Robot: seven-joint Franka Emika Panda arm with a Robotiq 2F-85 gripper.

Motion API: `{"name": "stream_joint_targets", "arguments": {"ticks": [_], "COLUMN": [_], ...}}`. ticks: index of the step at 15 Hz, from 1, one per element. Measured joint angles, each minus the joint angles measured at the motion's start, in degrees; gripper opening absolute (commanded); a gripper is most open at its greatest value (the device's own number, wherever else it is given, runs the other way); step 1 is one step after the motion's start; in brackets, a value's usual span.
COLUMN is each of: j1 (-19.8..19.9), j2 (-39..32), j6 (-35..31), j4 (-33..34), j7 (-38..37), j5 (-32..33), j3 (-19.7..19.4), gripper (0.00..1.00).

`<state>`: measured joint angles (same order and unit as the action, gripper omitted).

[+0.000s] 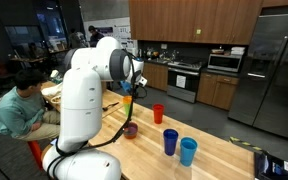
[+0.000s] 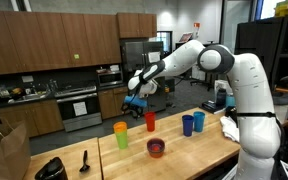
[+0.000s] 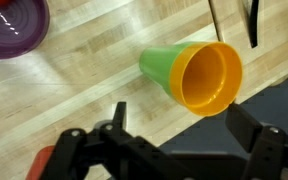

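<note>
Nearest us, the tool (image 3: 176, 128) hangs with its two fingers spread wide apart, gripping nothing; just beyond it we see the green cup (image 3: 160, 66) on the wooden counter (image 3: 84, 85), an orange cup (image 3: 210, 78) nested inside it, mouth open toward us; the tool hovers above the pair without touching; a purple bowl (image 3: 12, 25) sits near, clear of them; farther along, in an exterior view, a red cup (image 1: 158, 113) stands apart, then a dark blue cup (image 1: 170, 142) and a light blue cup (image 1: 188, 151) close together.
</note>
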<state>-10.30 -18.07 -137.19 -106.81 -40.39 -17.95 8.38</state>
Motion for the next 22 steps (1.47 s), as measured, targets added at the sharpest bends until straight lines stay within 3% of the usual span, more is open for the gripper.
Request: {"name": "stream_joint_targets", "arguments": {"ticks": [2,4,5,7,14,15,16,17,18,21,22], "j1": [-0.6,-1.0,-1.2,-1.4,-1.3,-1.3,-1.3,-1.3,-1.3,-1.3,-1.3], "j2": [-0.7,-1.3,-1.7,-2.2,-3.0,-3.0,-3.0,-3.0,-3.0,-2.9,-2.9], "j6": [1.0,1.9,2.3,2.7,3.4,3.4,3.4,3.4,3.4,3.4,3.4], "j4": [0.0,0.0,0.0,-0.1,-0.1,-0.1,0.0,0.1,0.2,0.6,0.9], "j7": [0.8,1.5,1.8,2.4,3.7,3.8,3.8,3.8,3.8,4.0,4.2], "j5": [0.0,0.1,0.1,0.4,0.5,0.5,0.5,0.5,0.5,0.1,0.0], "j3": [0.0,0.0,0.0,0.0,-0.5,-0.5,-0.6,-0.7,-0.7,-0.7,-0.5], "gripper": [0.95,0.71,0.7,0.57,0.03,0.01,0.22,0.33,0.33,0.5,0.3]}}
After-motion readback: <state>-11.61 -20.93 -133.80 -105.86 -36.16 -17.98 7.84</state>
